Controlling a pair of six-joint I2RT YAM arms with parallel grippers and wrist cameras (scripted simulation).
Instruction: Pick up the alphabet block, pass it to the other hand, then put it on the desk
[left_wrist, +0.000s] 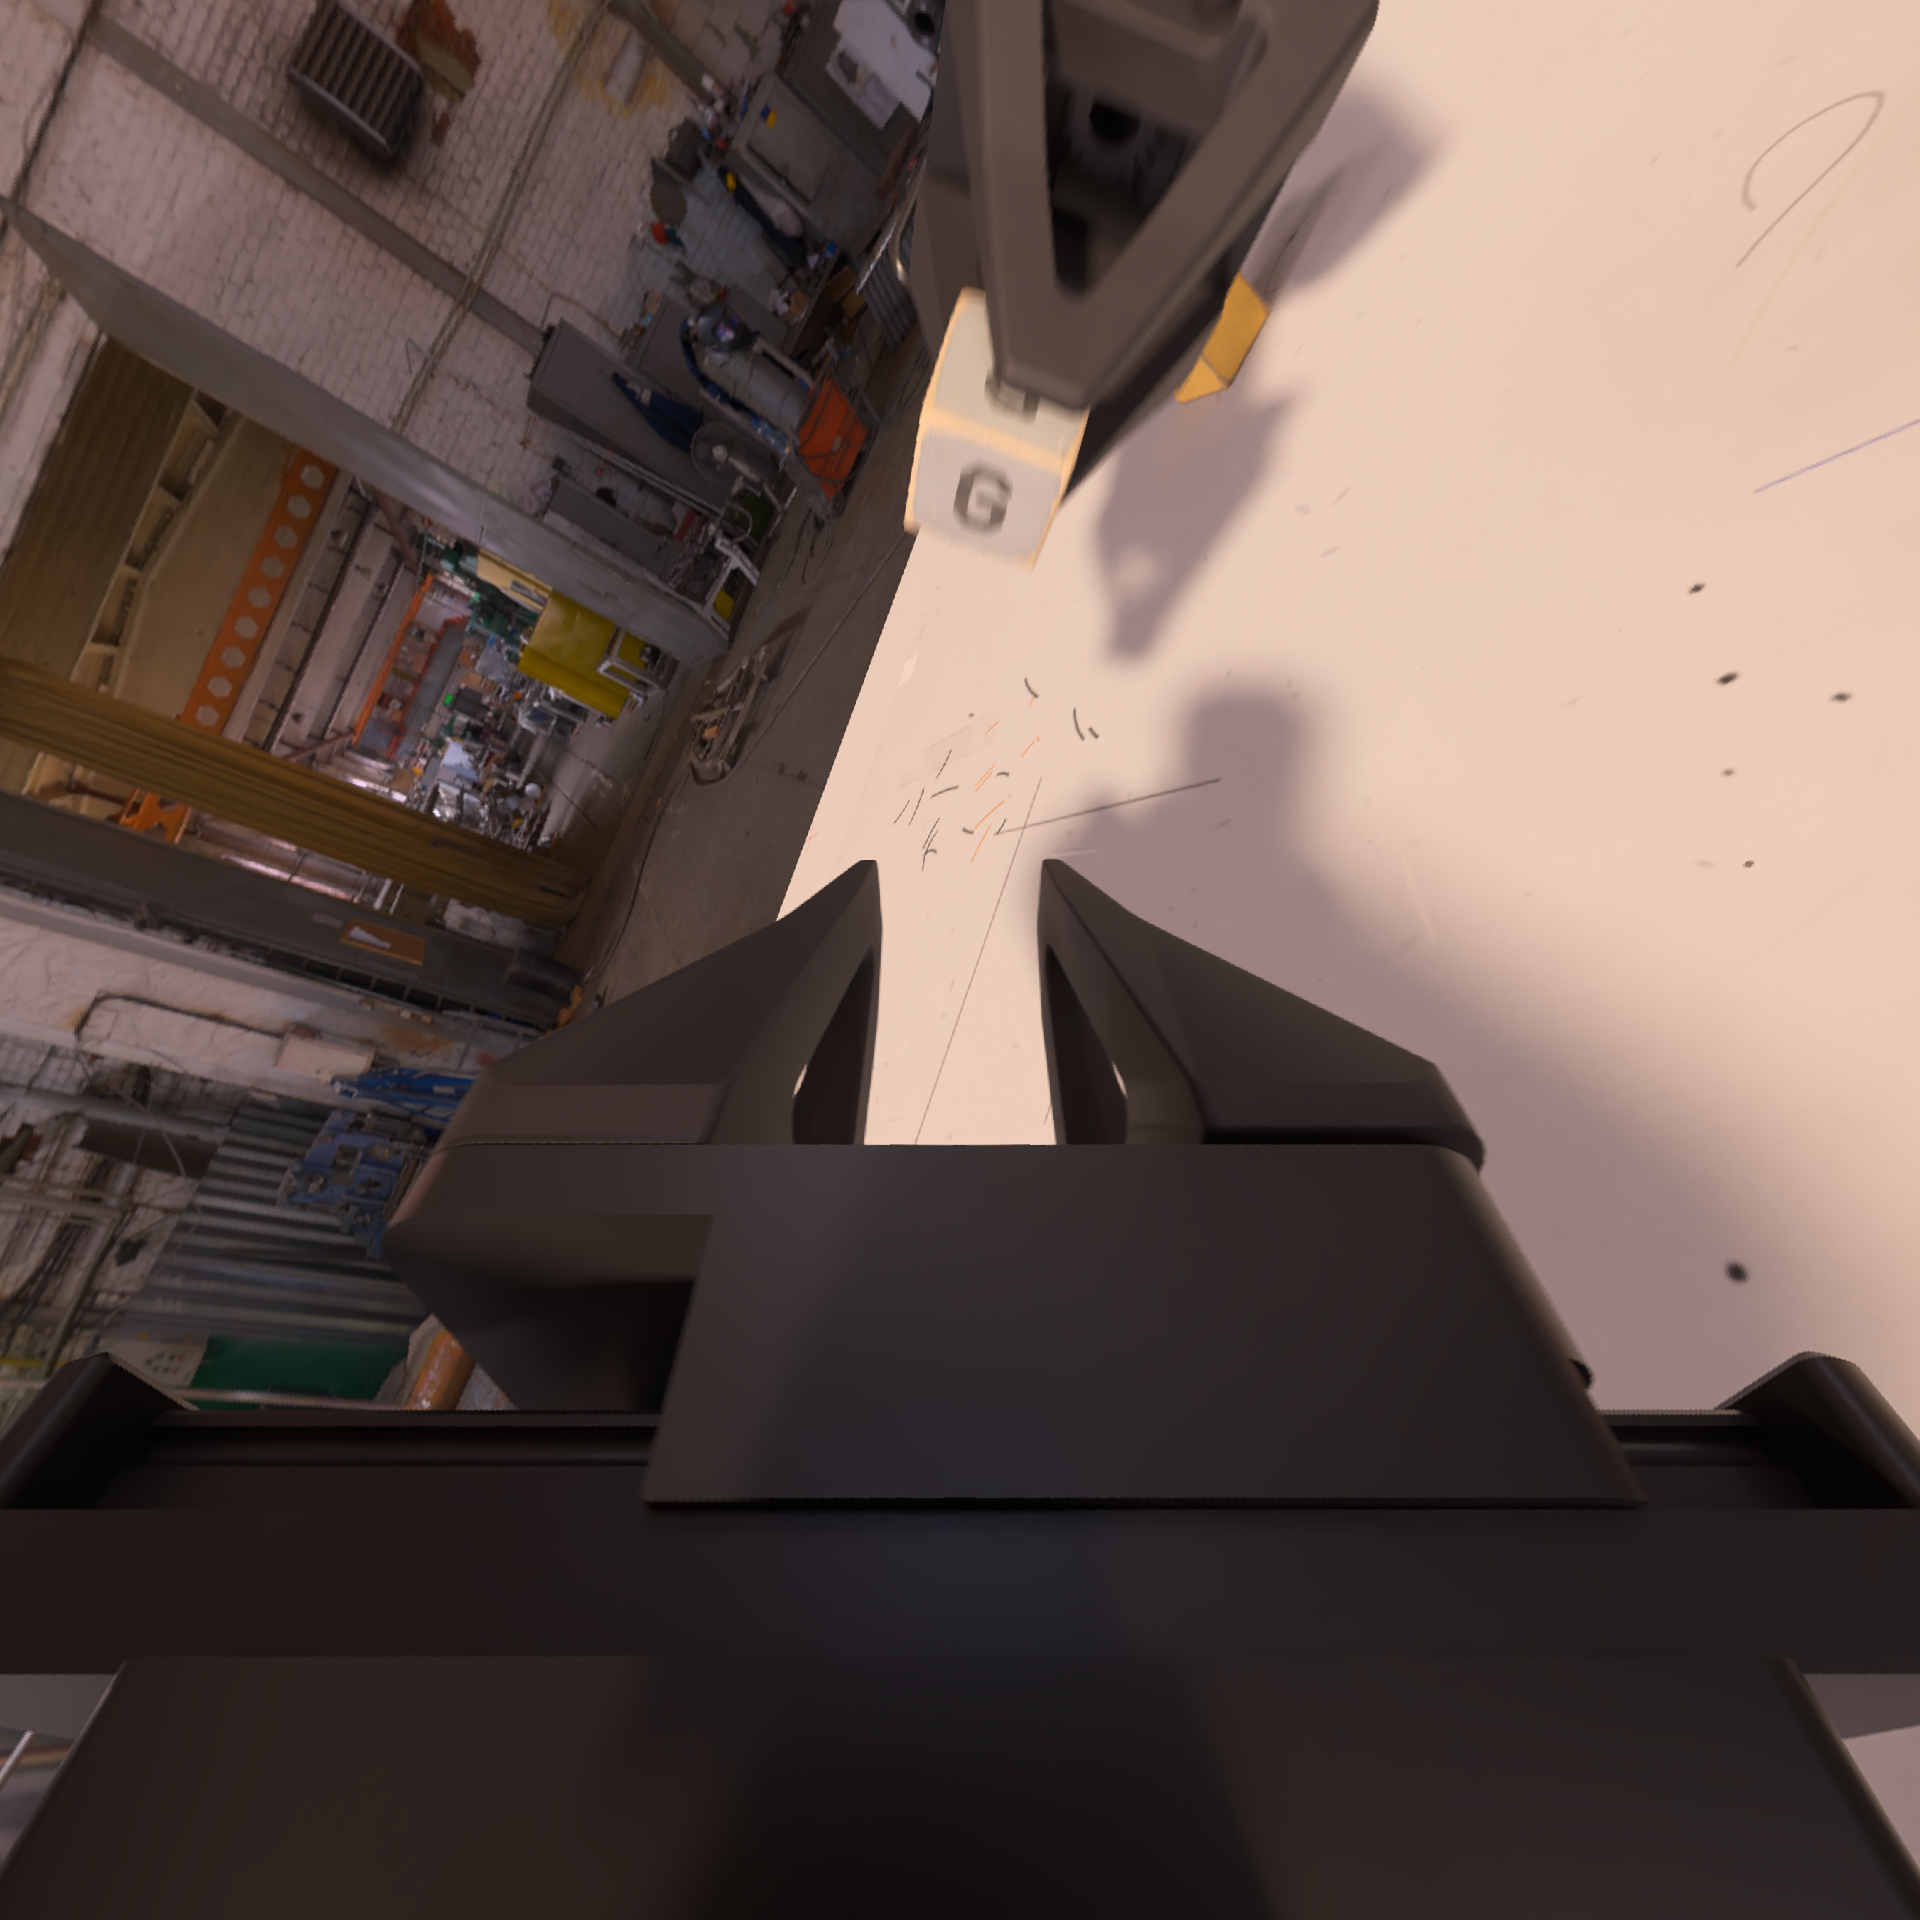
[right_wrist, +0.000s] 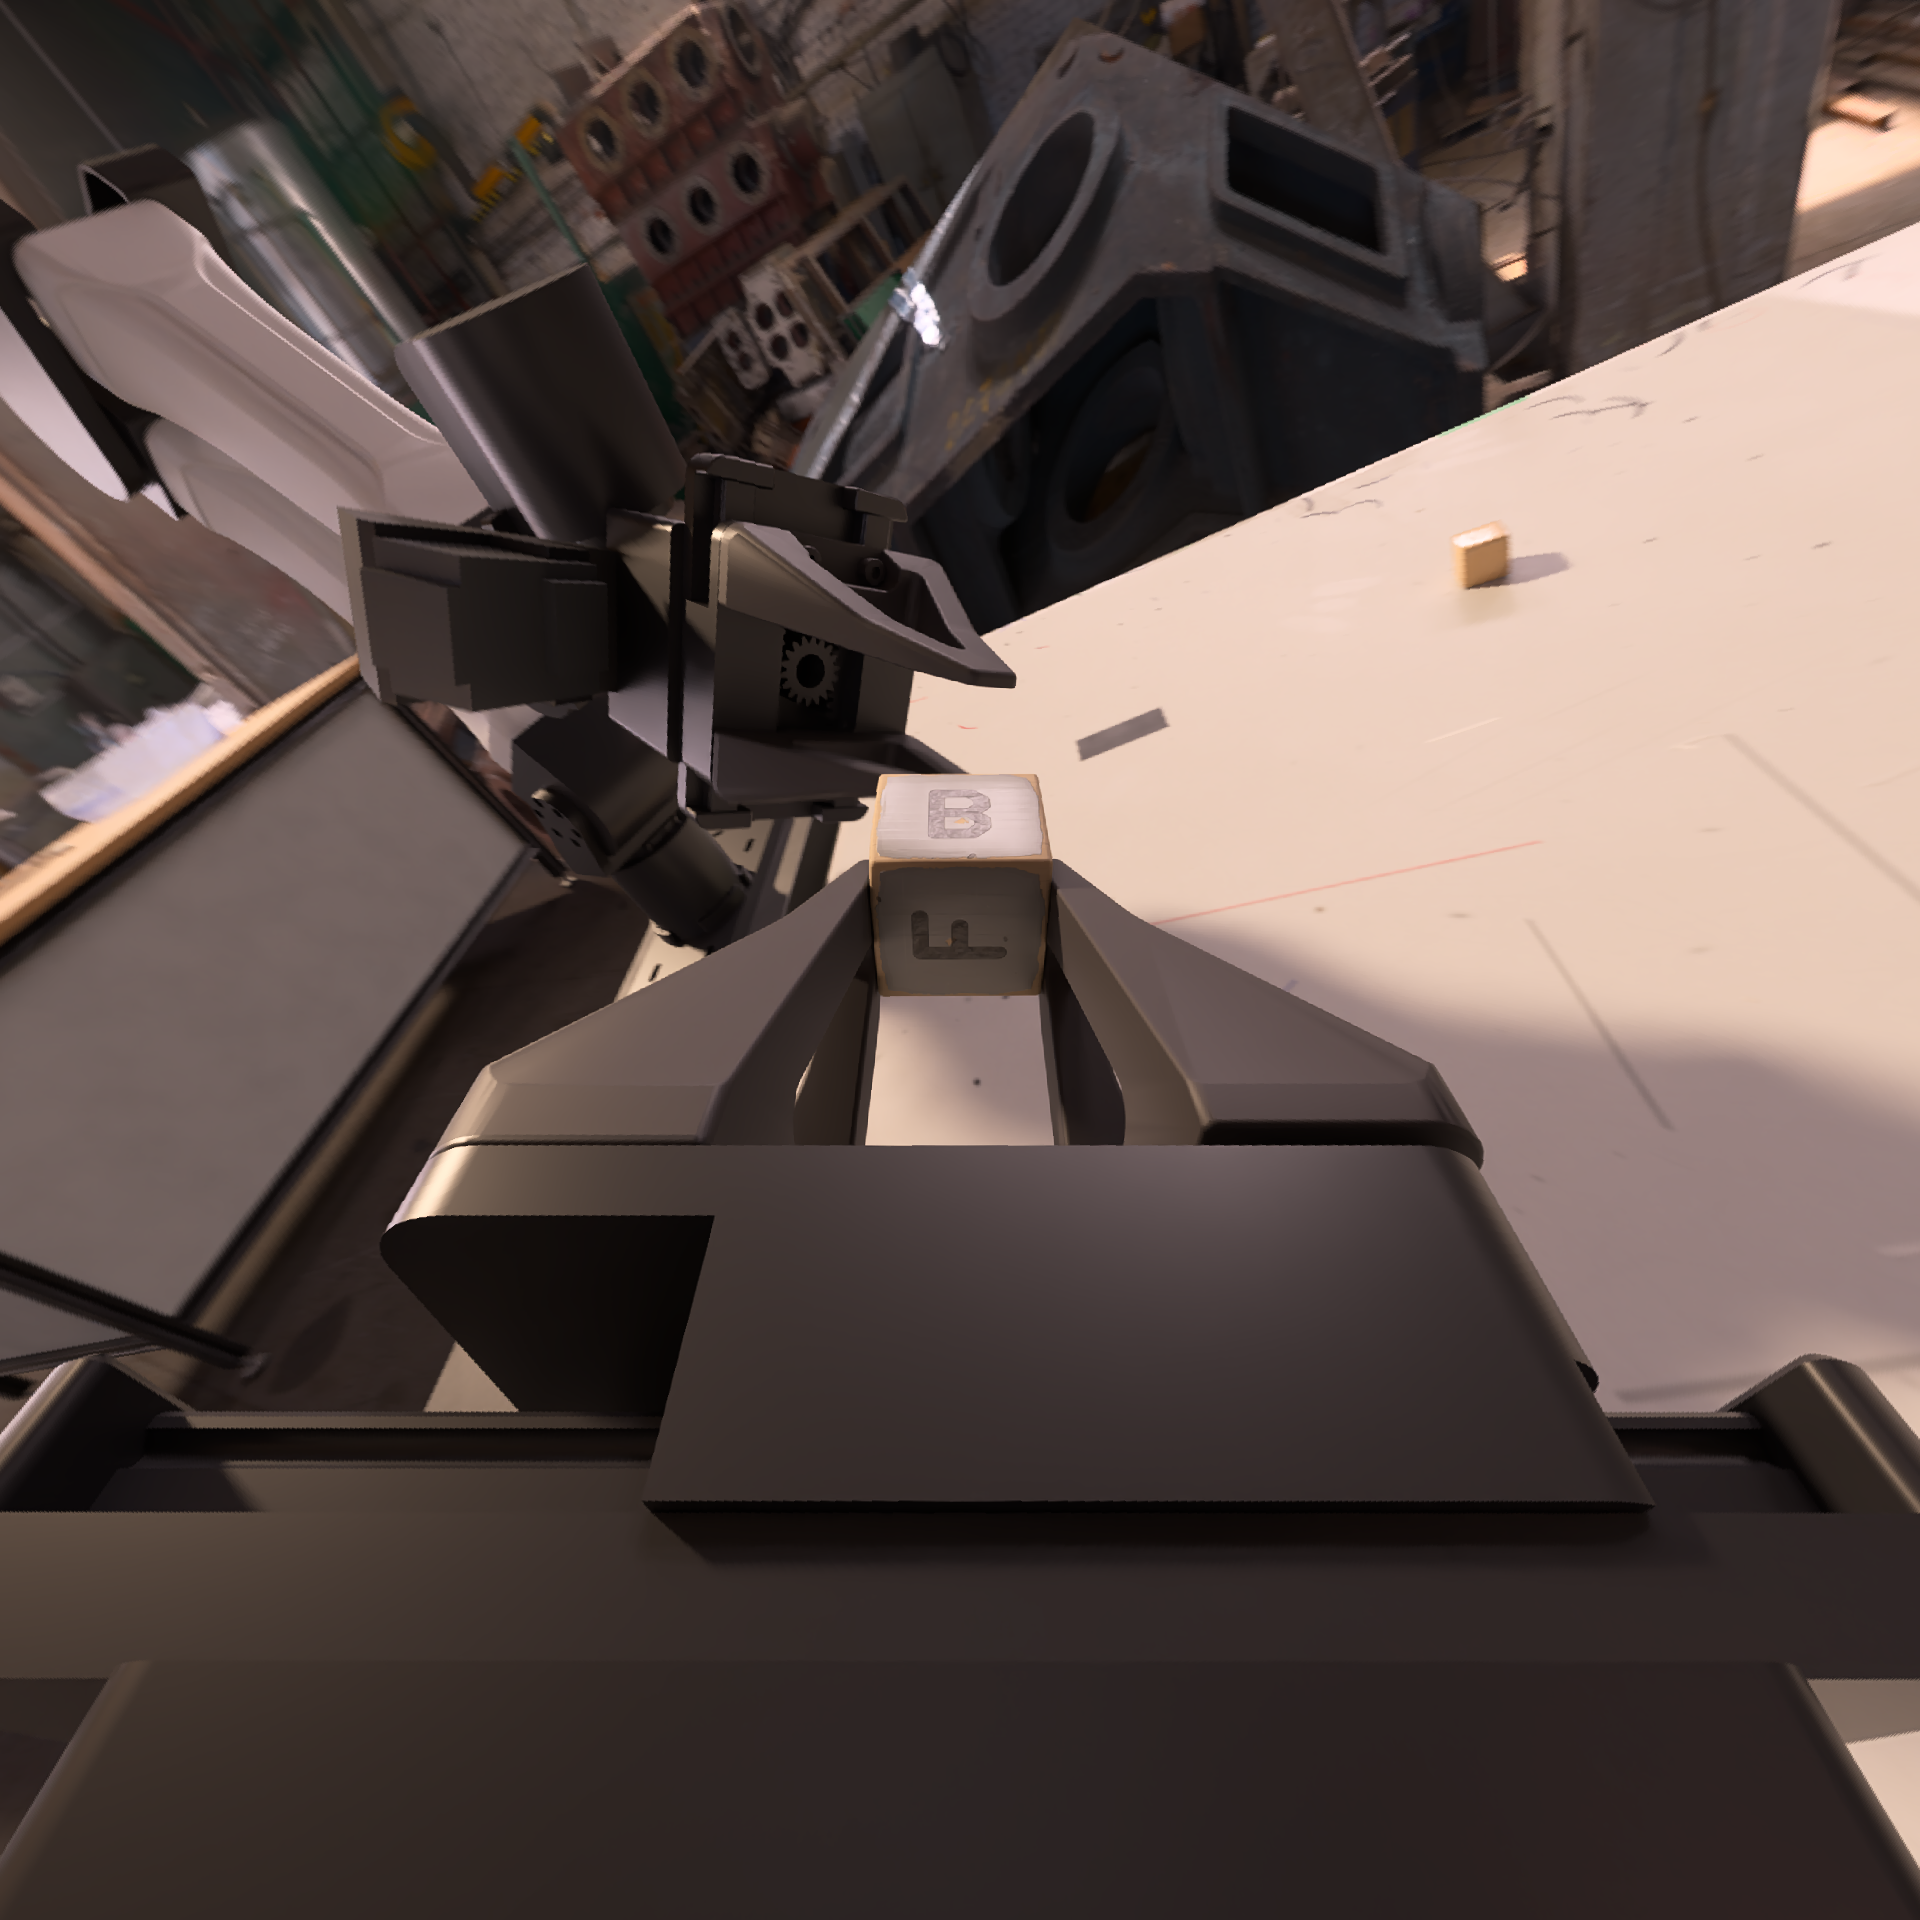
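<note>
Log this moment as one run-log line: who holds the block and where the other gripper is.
block: alphabet block off desk | right gripper: shut on it | left gripper: open, empty, apart | handover: pending

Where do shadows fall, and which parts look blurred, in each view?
Left wrist view: the block and right gripper above it look blurred; soft shadows lie on the desk beside them. Right wrist view: the block is sharp, the hall behind smeared, and a broad shadow covers the desk at right.

In the left wrist view the right gripper (left_wrist: 1023, 390) runs off the top edge and covers part of the block (left_wrist: 982, 457); the small yellow thing (left_wrist: 1231, 338) behind it is half hidden.
</note>
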